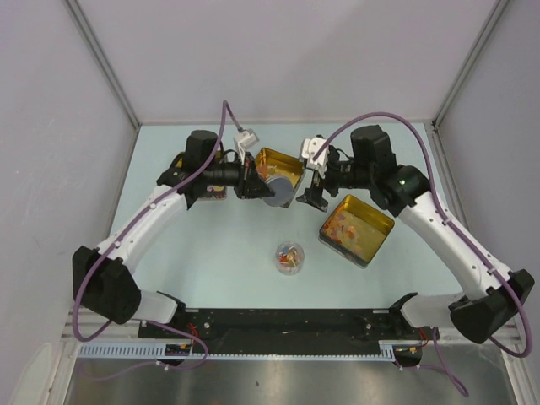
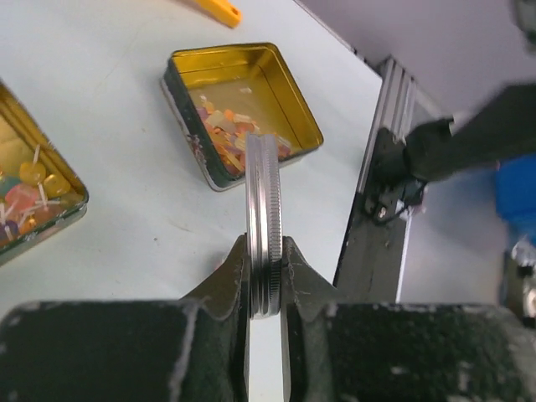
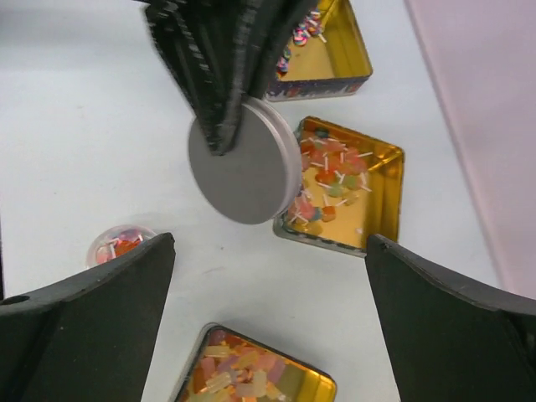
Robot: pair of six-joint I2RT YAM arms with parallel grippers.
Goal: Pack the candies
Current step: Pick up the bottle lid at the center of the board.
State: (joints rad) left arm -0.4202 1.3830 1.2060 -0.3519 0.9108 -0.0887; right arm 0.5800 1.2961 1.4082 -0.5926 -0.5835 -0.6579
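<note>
- The candies (image 1: pixel 344 226) sit in several open containers on the table (image 1: pixel 219 245); none are in either gripper.
- Right tin (image 1: pixel 375 224), gold and square: a loose heap of orange, yellow, purple and white bits lies along one side. The rest of its floor is bare.
- Far tin (image 1: pixel 283 162), gold, just behind the lid: round yellow, orange and red sweets on thin white sticks are spread over the floor.
- Third tin (image 3: pixel 335 59), gold, clear only from the right wrist: a few coloured sweets lie at one end. The left arm covers much of it, and I cannot pick it out for sure from above.
- Jar (image 1: pixel 289 257), small, round and clear, stands uncapped and alone near the table's middle. It holds red and orange pieces and some white sticks.
- Left gripper (image 2: pixel 265 247): the jaws pinch the lid (image 3: pixel 243 172), a grey disc with a ribbed rim, held on edge above the table near the far tin.
- Right gripper (image 3: pixel 268 251): the jaws are spread wide with nothing between them, facing the lid.
- Scoop (image 2: pixel 213 8): orange, cut off by the top edge of the left wrist view, so only one end shows.
- In the right wrist view the bottom edge cuts off the right tin, and a finger hides part of the jar.
</note>
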